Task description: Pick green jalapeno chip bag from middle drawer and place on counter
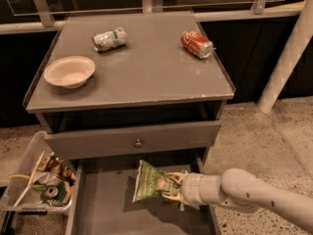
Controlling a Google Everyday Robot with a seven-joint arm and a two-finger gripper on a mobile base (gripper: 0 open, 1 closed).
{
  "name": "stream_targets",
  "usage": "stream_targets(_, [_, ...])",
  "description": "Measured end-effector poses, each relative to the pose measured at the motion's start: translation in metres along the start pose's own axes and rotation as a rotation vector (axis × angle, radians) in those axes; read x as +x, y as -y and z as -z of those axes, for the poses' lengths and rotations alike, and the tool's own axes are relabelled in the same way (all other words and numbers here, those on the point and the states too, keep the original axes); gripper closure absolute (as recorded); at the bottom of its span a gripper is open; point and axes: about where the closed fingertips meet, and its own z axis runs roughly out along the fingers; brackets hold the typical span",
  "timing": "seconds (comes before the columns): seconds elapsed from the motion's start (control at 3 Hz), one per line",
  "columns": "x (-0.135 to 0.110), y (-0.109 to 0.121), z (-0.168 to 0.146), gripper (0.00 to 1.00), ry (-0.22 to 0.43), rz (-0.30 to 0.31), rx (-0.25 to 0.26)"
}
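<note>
The green jalapeno chip bag [149, 182] is crinkled and held tilted above the grey floor of the open middle drawer [110, 214]. My gripper [171, 187] reaches in from the right on a pale arm and is shut on the bag's right edge. The bag casts a shadow on the drawer floor beneath it. The counter [142, 72] is the flat grey cabinet top above, at the centre of the view.
On the counter lie a crushed silver-green can [109, 38], a red soda can [196, 43] and a pale bowl [69, 71]. A closed drawer front with a round knob [138, 142] sits above the open drawer. A clear tub of wrappers [41, 185] stands left.
</note>
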Motion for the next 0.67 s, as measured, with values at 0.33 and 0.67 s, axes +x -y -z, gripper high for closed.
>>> stream_targets(0.33, [-0.026, 0.016, 0.046, 1.0, -0.014, 0.063, 0.054])
stream_targets(0.67, [-0.052, 0.044, 0.099, 1.0, -0.03, 0.105, 0.103])
